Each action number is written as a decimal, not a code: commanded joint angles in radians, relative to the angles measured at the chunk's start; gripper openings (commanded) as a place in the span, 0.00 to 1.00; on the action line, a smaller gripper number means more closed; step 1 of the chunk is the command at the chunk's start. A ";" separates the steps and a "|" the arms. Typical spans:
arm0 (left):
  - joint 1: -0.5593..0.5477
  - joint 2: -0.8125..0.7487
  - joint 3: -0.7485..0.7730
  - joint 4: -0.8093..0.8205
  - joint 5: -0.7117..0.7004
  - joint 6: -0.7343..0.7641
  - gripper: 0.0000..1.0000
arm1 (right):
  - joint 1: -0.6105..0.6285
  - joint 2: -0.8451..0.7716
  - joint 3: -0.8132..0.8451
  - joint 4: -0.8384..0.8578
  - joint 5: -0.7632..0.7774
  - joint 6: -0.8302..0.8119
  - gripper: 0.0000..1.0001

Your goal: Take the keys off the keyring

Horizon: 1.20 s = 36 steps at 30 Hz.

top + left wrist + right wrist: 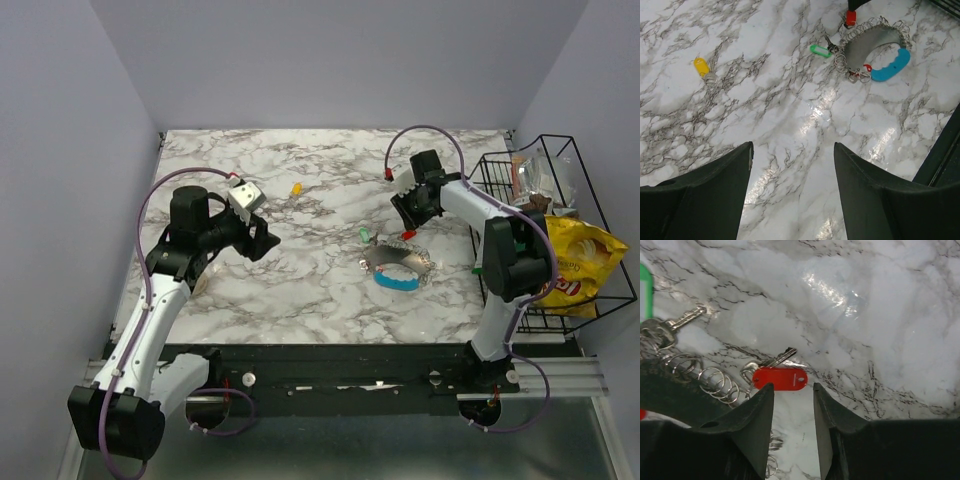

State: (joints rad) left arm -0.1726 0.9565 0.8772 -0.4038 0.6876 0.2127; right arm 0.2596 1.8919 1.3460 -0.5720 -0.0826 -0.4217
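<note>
The left end effector (793,145) hangs wide and empty over the table (300,290). A yellow key (296,188) lies loose. Further right lies the keyring (398,268) — green key (365,234) and red key (780,378) at its edge — with the right end effector (793,386) narrowly parted beside the red key, gripping nothing.

marble table (300,290), black wire basket (590,305) at its right edge, yellow snack bag (585,255) inside

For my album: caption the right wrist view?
Open right gripper poised just short of the red-tagged key beside the keyring.
</note>
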 commanded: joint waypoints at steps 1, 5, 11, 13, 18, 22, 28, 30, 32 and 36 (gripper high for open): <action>-0.015 0.013 0.006 0.028 -0.022 -0.004 0.74 | -0.003 0.022 0.068 -0.107 -0.112 0.055 0.44; -0.025 0.019 0.005 0.031 -0.025 -0.004 0.74 | -0.003 0.027 0.073 -0.118 -0.147 0.080 0.44; -0.031 0.025 0.000 0.042 -0.026 -0.003 0.74 | -0.003 0.067 0.071 -0.131 -0.141 0.084 0.40; -0.033 0.028 0.000 0.042 -0.026 -0.006 0.74 | -0.003 0.079 0.070 -0.132 -0.144 0.086 0.39; -0.036 0.028 0.000 0.042 -0.026 -0.007 0.74 | -0.005 0.096 0.084 -0.137 -0.140 0.095 0.29; -0.038 0.027 -0.003 0.042 -0.026 -0.007 0.74 | -0.003 0.101 0.088 -0.144 -0.138 0.100 0.15; -0.047 0.033 0.000 0.037 -0.025 0.002 0.74 | -0.003 0.055 0.073 -0.147 -0.144 0.086 0.01; -0.057 0.041 0.008 0.036 -0.026 0.014 0.74 | -0.003 0.023 0.067 -0.155 -0.178 0.080 0.01; -0.088 0.057 0.017 0.034 -0.036 0.025 0.74 | -0.003 -0.046 0.062 -0.161 -0.216 0.070 0.01; -0.146 0.096 0.052 0.040 -0.040 0.043 0.74 | -0.002 -0.166 0.058 -0.173 -0.331 0.046 0.01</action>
State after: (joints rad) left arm -0.2665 1.0183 0.8780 -0.3824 0.6643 0.2264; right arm 0.2596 1.8694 1.4006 -0.7223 -0.2790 -0.3435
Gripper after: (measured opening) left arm 0.744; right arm 0.011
